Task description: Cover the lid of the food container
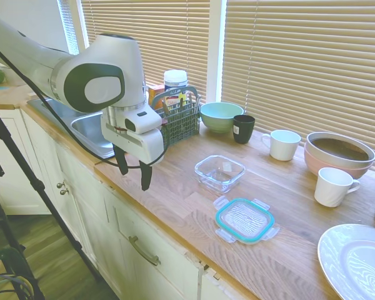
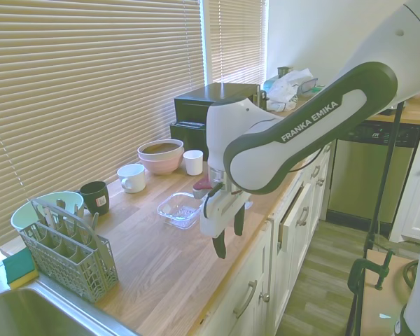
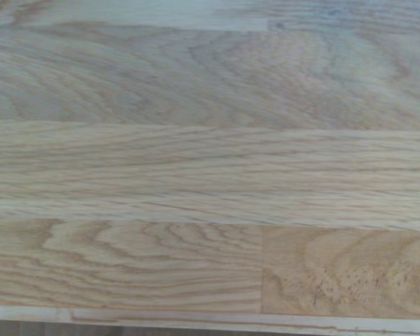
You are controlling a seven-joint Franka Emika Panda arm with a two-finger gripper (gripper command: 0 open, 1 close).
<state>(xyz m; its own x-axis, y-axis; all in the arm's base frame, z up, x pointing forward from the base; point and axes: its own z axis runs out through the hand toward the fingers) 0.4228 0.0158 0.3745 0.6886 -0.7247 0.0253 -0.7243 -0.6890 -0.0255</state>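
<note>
Lid (image 1: 244, 220) lies flat beside open food container (image 1: 220, 172).

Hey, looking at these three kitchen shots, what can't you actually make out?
- The lid: hidden behind the arm in the second exterior view.
- Wrist view: only bare countertop; neither lid nor food container shows.
- White plate: cut off by the first exterior view's corner.
- Utensils in the grey caddy: too small and screened by its mesh.
- Black mug label: too small to read.
- The hand is open and empty.

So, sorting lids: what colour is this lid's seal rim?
Teal, on the lid; clearest in the first exterior view.
</note>
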